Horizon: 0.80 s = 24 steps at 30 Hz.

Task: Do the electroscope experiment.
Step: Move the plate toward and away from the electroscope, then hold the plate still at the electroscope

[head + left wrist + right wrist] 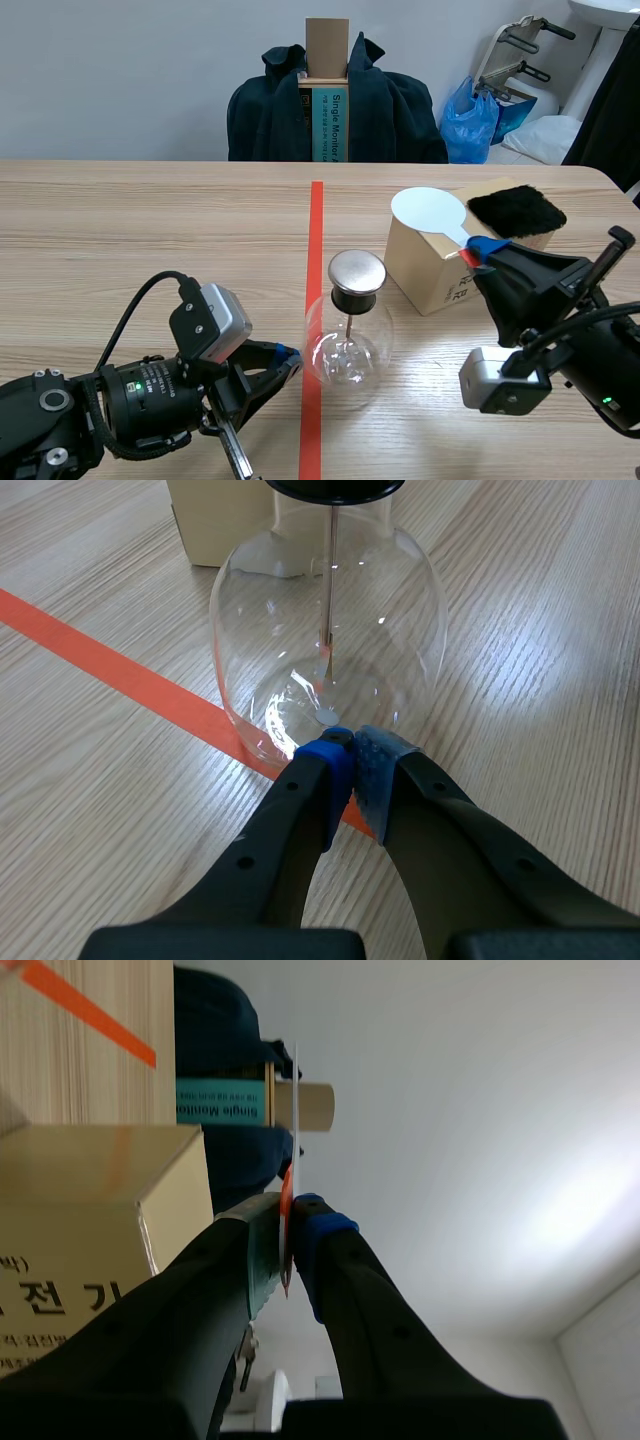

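Note:
The electroscope, a round glass flask (347, 350) with a metal cap (357, 270) and a rod inside, stands on the red tape line. My left gripper (285, 358) lies low at its left, shut on nothing. In the left wrist view the pads (325, 765) meet right against the foot of the flask (330, 650). My right gripper (487, 250) is shut on the red handle of a white round paddle (428, 212), held over the cardboard box (440, 265). The right wrist view shows the paddle (292, 1110) edge-on between the fingers.
A black fur cloth (515, 212) lies on top of the cardboard box, right of the flask. Behind the table stands a chair with a dark jacket (335, 105) and a blue bag (470, 122). The table's right edge is near my right arm.

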Motion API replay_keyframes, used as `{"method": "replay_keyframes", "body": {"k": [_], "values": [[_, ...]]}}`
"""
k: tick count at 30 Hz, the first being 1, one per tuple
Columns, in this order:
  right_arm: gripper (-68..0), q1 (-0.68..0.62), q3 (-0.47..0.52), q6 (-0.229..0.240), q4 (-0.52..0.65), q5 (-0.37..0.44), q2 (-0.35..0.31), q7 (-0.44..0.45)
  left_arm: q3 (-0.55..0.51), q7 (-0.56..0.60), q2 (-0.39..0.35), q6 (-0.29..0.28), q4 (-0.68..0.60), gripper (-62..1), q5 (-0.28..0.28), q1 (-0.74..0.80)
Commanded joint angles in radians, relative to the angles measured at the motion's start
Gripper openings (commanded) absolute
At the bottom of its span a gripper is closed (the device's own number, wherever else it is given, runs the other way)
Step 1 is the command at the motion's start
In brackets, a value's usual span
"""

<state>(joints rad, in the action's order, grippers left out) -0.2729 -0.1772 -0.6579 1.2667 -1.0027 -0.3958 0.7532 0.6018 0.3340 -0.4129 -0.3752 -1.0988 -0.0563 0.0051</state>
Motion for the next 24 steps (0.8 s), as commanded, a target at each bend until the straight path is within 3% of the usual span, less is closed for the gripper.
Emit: {"method": "replay_keyframes", "body": {"k": [1, 14, 24], "values": [[-66.7, 0.004, 0.008, -0.008, 0.001, 0.019, -0.014, 0.034, -0.007, 0.013, 0.005, -0.002, -0.013, -58.2, -0.007, -0.006], [-66.7, 0.004, 0.008, -0.008, 0.001, 0.023, -0.014, 0.248, -0.007, 0.014, 0.005, -0.002, -0.013, -58.2, -0.007, -0.006], [-66.7, 0.004, 0.008, -0.008, 0.001, 0.023, -0.011, 0.293, -0.007, 0.013, 0.005, -0.002, -0.013, -58.2, -0.007, -0.006]]}}
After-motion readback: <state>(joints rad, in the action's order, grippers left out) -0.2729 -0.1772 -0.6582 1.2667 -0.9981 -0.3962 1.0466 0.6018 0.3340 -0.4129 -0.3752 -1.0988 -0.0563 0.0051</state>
